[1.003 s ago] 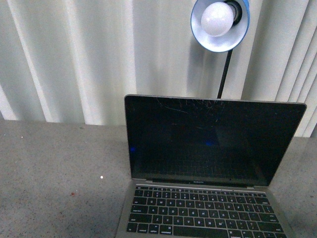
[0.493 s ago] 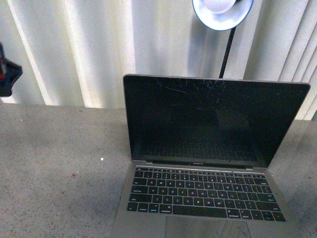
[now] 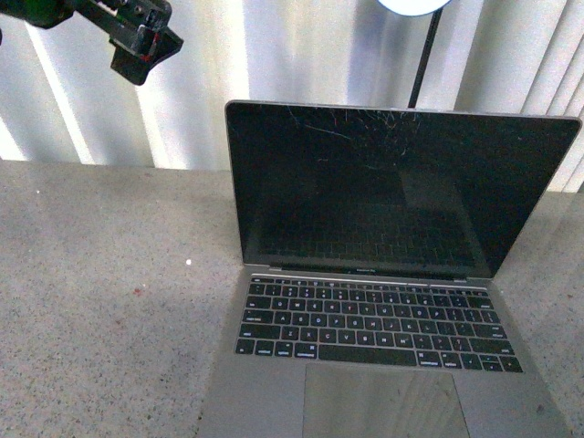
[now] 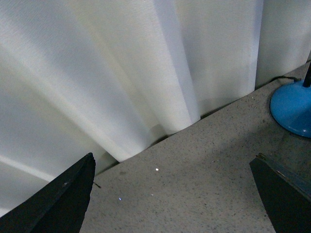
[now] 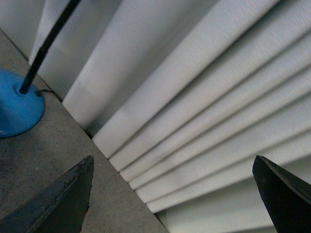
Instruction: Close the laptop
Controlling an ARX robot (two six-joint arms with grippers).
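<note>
The laptop point(image 3: 383, 301) is a slim silver-grey one, standing open on the speckled grey table point(image 3: 100, 292). Its scratched black screen point(image 3: 392, 187) is upright and faces me, with black keys and a large trackpad in front. My left gripper point(image 3: 139, 50) hangs high at the far left, above and left of the lid's top corner, apart from it. In the left wrist view it point(image 4: 174, 156) is open and empty over bare table. My right gripper point(image 5: 173, 158) is open and empty, facing the curtain; it does not show in the front view.
A lamp's black pole point(image 3: 425, 64) rises behind the lid, and its white shade point(image 3: 412, 5) is cut off at the top edge. Its blue base shows in the left wrist view point(image 4: 291, 109) and the right wrist view point(image 5: 17, 109). A pleated white curtain point(image 3: 274, 73) closes the back.
The view has dropped, so more keyboard and the trackpad show and the lamp shade has slid out the top. My left arm has come in at the top left and moved right.
</note>
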